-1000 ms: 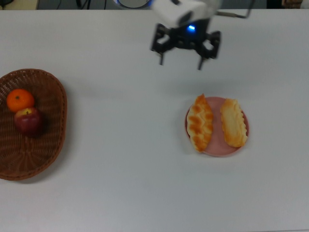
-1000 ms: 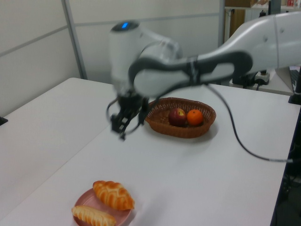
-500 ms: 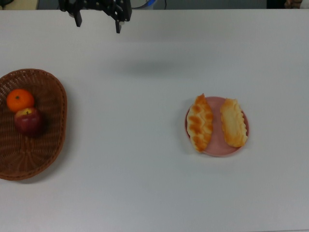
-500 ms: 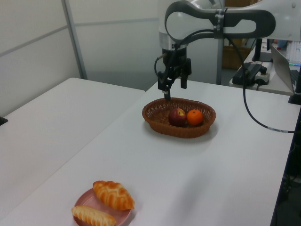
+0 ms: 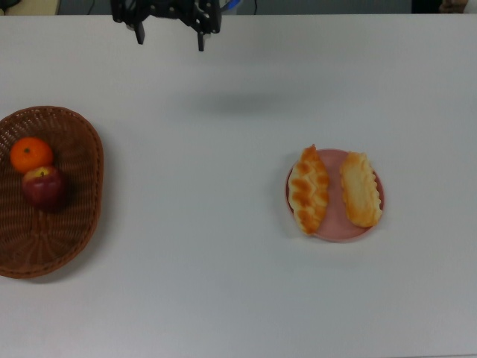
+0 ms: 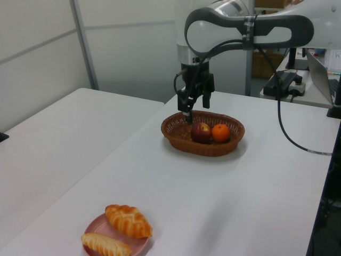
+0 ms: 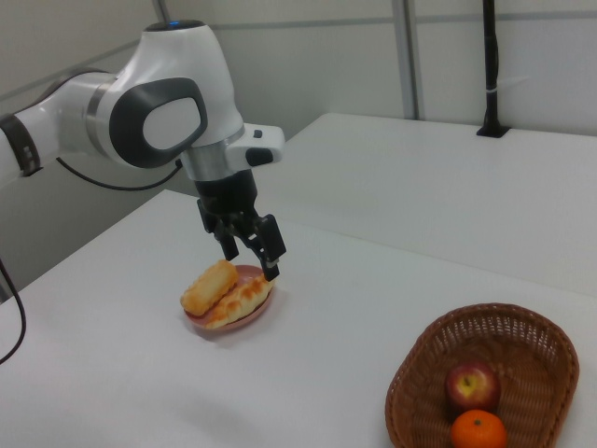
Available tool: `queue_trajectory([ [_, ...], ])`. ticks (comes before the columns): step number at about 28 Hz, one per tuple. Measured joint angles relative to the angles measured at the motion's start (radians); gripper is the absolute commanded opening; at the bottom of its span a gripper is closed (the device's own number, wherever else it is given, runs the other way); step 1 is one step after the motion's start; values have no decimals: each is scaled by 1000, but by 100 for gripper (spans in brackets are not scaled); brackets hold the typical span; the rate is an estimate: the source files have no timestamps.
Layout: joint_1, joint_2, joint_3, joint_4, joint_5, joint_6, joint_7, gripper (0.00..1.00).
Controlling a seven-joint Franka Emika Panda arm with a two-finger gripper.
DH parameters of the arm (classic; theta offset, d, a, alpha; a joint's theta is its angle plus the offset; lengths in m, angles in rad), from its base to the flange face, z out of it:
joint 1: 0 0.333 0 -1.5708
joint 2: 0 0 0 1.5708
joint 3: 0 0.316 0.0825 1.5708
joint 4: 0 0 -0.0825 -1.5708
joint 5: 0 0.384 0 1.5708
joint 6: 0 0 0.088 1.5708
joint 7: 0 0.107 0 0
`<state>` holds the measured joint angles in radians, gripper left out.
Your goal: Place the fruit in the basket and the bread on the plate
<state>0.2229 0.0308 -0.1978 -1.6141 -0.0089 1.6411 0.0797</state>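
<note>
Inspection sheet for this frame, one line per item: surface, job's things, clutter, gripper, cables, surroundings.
Surface: white table, bare apart from the job's things.
Job's things: bright orange mandarin and dark red apple lie in the oval brown wicker basket; braided golden pastry and ridged golden loaf lie side by side on the round pale pink plate.
Clutter: nothing seen.
Gripper: black two-finger gripper raised above the table at the top view's upper edge, jaws open, holding nothing.
Cables: black cable hangs from the arm in the left view.
Surroundings: second white table; grey wall panels.
</note>
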Motion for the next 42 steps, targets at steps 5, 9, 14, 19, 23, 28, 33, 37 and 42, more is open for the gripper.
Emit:
queue_trajectory([
  [5,-121,-2,132,-1,0,0,0,100],
  [9,-188,-4,198,-2,0,0,0,100],
  [14,-209,-5,222,-3,0,0,0,100],
  [19,-209,-5,226,-4,0,0,0,100],
  [23,-209,-7,226,-4,0,0,0,100],
  [28,-209,-31,225,-21,0,0,0,100],
  [33,-207,-69,212,-44,0,0,0,100],
  [37,-205,-81,198,-52,0,0,0,100],
  [42,-205,-82,194,-52,0,0,0,100],
])
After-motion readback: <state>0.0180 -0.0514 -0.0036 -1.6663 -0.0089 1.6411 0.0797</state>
